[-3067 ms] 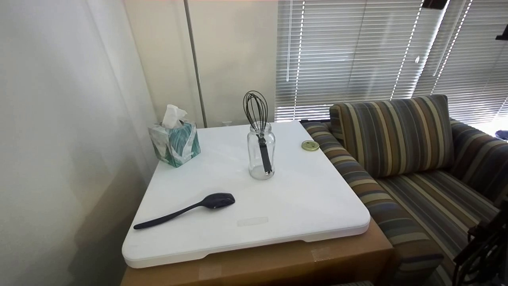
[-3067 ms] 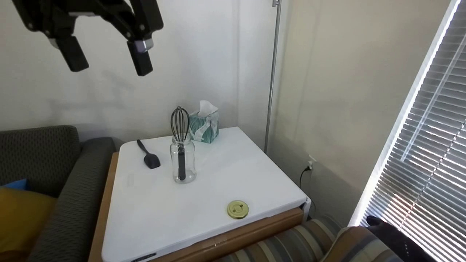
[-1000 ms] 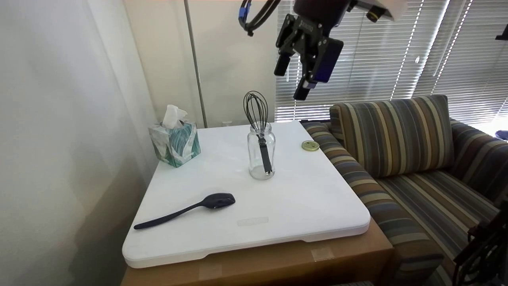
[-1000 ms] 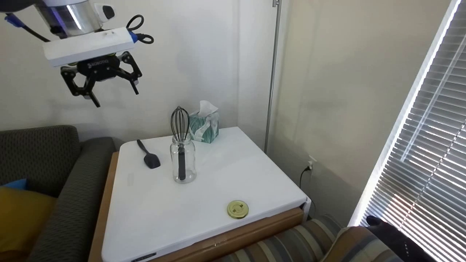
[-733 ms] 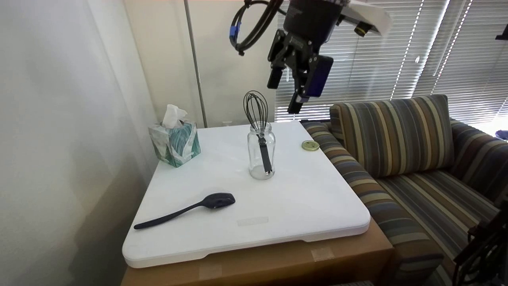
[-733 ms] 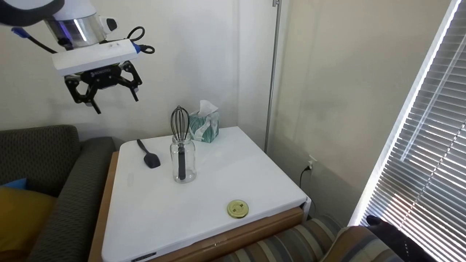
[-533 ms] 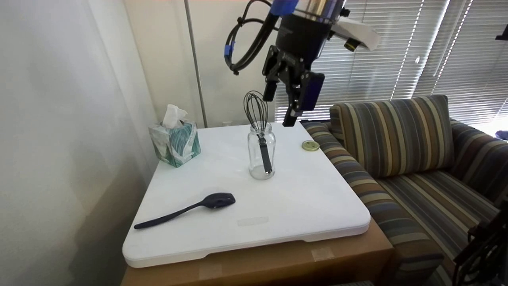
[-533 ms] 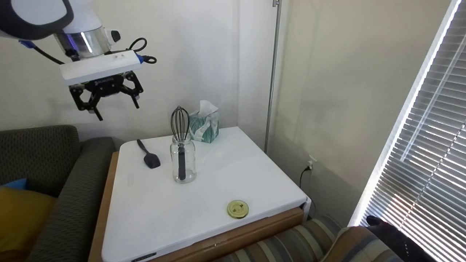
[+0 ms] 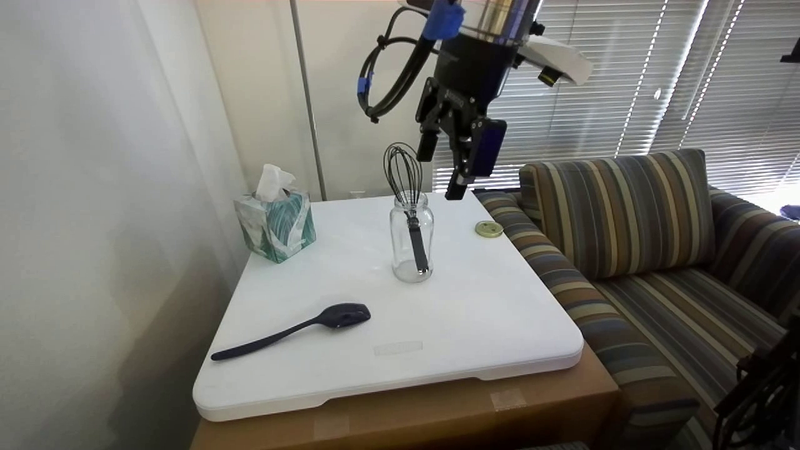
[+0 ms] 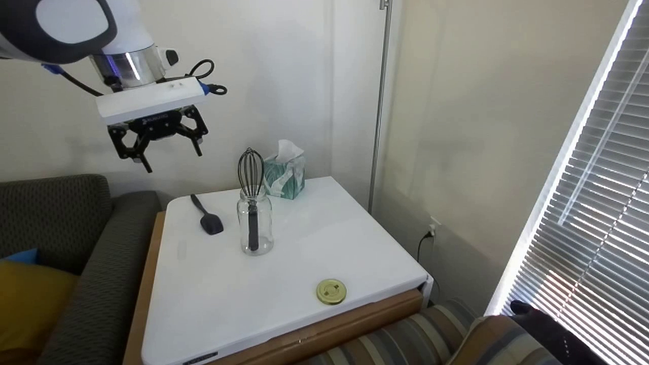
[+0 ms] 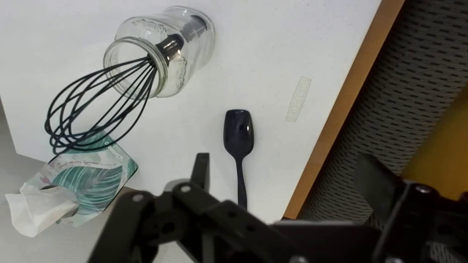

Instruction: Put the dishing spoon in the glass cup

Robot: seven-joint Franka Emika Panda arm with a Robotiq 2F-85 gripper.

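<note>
Blinds point(image 9: 600, 112) are filling the upper right of an exterior view, and below them a striped armchair point(image 9: 578, 300) is sitting just beside your white bench point(image 9: 487, 312). In the upper left of an exterior view your pincer point(image 10: 174, 162) is hanging wide, its jaws standing well apart. Your dishing spoon point(image 9: 340, 315) is lying on the bench, lower left of an exterior view; your glass cup point(image 9: 401, 247) is standing upright near the centre, a whisk point(image 9: 417, 244) leaning inside it. A tissue box point(image 9: 278, 228) is standing left of centre. A dark sofa point(image 10: 50, 223) is occupying the lower left of an exterior view, a yellow cushion point(image 10: 35, 304) resting on it.
</note>
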